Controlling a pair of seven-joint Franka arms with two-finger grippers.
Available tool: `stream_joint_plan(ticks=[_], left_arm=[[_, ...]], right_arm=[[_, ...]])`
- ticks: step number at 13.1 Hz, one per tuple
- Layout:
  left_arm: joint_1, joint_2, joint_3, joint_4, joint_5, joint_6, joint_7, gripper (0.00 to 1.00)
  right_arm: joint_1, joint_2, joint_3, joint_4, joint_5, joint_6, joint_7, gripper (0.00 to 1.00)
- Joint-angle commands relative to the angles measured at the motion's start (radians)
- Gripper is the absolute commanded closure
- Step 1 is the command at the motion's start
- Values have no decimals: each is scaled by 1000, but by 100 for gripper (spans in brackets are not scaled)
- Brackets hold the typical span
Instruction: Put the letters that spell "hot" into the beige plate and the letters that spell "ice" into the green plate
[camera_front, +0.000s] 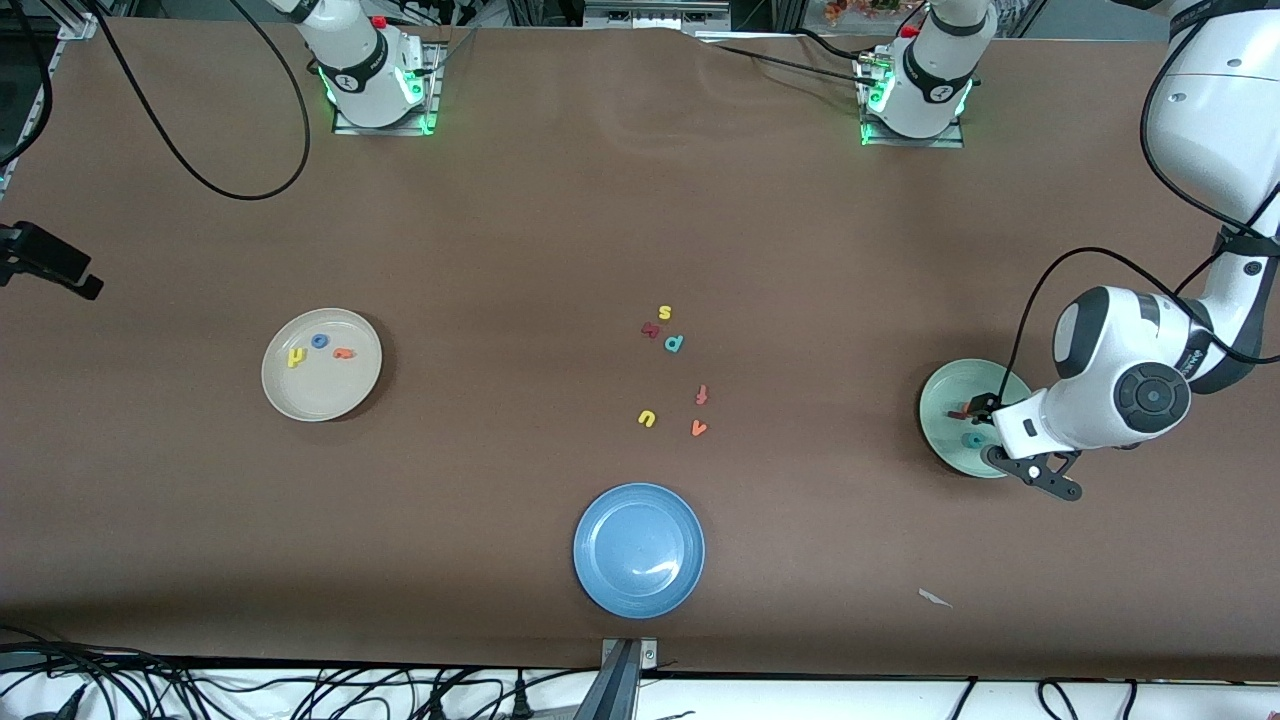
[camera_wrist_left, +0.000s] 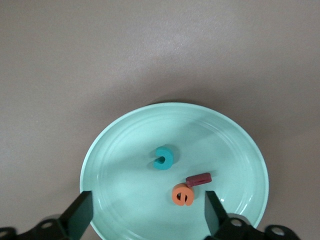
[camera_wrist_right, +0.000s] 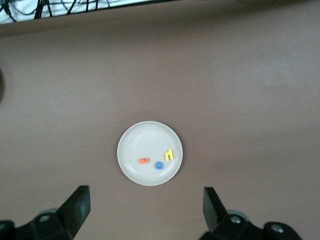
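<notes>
The green plate (camera_front: 943, 398) lies at the left arm's end of the table. On it are a teal "c" (camera_wrist_left: 163, 158), a dark red "i" (camera_wrist_left: 198, 179) and an orange "e" (camera_wrist_left: 183, 194), the "i" touching the "e". My left gripper (camera_wrist_left: 148, 215) hangs open just over this plate (camera_wrist_left: 125, 140), holding nothing; the "e" lies on the plate close to one finger (camera_wrist_left: 215, 212). The beige plate (camera_front: 320, 392) holds a yellow "h" (camera_front: 297, 356), a blue "o" (camera_front: 320, 341) and an orange "t" (camera_front: 343, 353). My right gripper (camera_wrist_right: 146, 210) is open and empty, high above that plate (camera_wrist_right: 145, 137).
A blue plate (camera_front: 638, 548) sits near the front edge at mid-table. Loose letters lie in the middle: yellow "s" (camera_front: 665, 312), a dark red letter (camera_front: 651, 329), teal "p" (camera_front: 674, 343), orange-red "f" (camera_front: 702, 395) and "v" (camera_front: 699, 428), yellow "u" (camera_front: 647, 418).
</notes>
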Motion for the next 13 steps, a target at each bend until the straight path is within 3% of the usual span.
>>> stream_joint_plan(ticks=[1,6,10,13], left_arm=[[-6,-37,-17,-10,8,-50,-99,0],[-6,-101,-27,-9,-10,-150,-122,0],[11,-169,-24,-2,-164,-188,-125,0],[37,-206,-18,1,-196,-230,-131,0]], right_arm=[[24,22,11,-22,15,-26,14,0],[75,31,8,-10,18,-6,11,0],[76,124,11,-19,9,67,11,0],[102,132,10,-19,2,75,16,0]])
